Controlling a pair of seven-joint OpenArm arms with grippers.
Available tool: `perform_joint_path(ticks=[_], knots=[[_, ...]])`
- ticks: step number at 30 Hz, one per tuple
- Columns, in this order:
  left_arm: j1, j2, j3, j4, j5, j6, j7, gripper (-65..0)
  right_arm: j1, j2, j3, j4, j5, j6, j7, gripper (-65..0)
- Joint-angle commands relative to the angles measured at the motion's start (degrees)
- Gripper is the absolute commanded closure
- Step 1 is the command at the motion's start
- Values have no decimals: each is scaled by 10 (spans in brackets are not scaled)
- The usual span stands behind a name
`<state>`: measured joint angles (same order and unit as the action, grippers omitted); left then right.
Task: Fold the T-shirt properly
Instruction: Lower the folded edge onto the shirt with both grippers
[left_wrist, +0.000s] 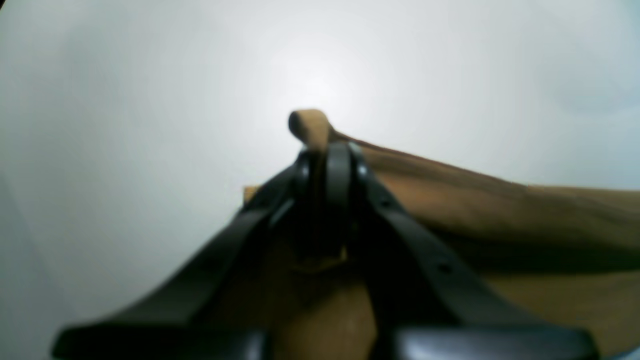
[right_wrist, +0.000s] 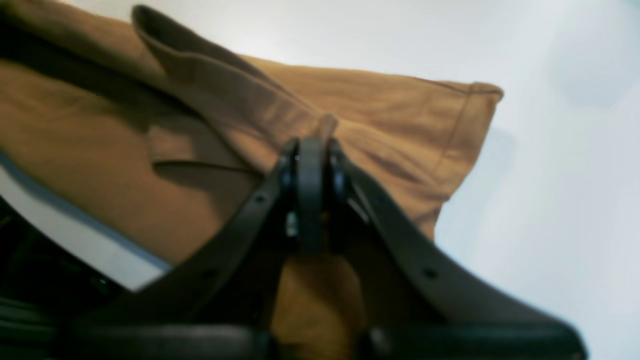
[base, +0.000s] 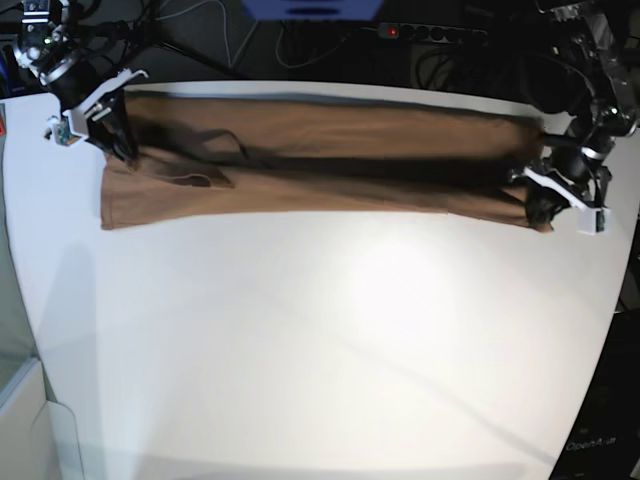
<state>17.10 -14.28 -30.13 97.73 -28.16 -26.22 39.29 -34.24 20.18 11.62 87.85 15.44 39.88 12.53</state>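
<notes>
You are looking at a white tabletop (base: 320, 340), bare and matte, with a soft glare patch just in front of the T-shirt (base: 330, 150). The T-shirt lies stretched in a long tan band along the tabletop's far edge, one layer raised above the other and casting a dark shadow along it. Your left end effector (base: 541, 206) is pinched tight on one end of the T-shirt; your right end effector (base: 122, 148) is clamped on a fold at the other end. Behind the T-shirt the room is dark, with cables and a power strip (base: 425, 32).
</notes>
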Motion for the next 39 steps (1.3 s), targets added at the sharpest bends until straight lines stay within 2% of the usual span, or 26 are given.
perform_joint_path(ticks=[1,6,23,24,28,30,39], knots=[[5,-8,-3,20,-8,-3,-14,-28,-2,9,6,0,9,1,15,0],[35,-8,-4,32,-6,-3,-15,-27,2,9,6,-13,9,1,15,0],[37,-21,-3,-1,-3,-4,-15,-33,2,11,6,-13,9,1,13,0],[37,-21,-3,0,-3,-14,-15,-33,2,11,6,-13,9,1,13,0],[39,-20,-4,-3,-3,-92,-11,-33,3,11,6,-13,9,1,12,0],[39,-20,-4,-5,-3,-111,-9,-33,3,11,6,-13,9,1,11,0],[39,-16,-5,-5,45,-120,-9,-29,11,11,6,-13,9,1,9,-3]])
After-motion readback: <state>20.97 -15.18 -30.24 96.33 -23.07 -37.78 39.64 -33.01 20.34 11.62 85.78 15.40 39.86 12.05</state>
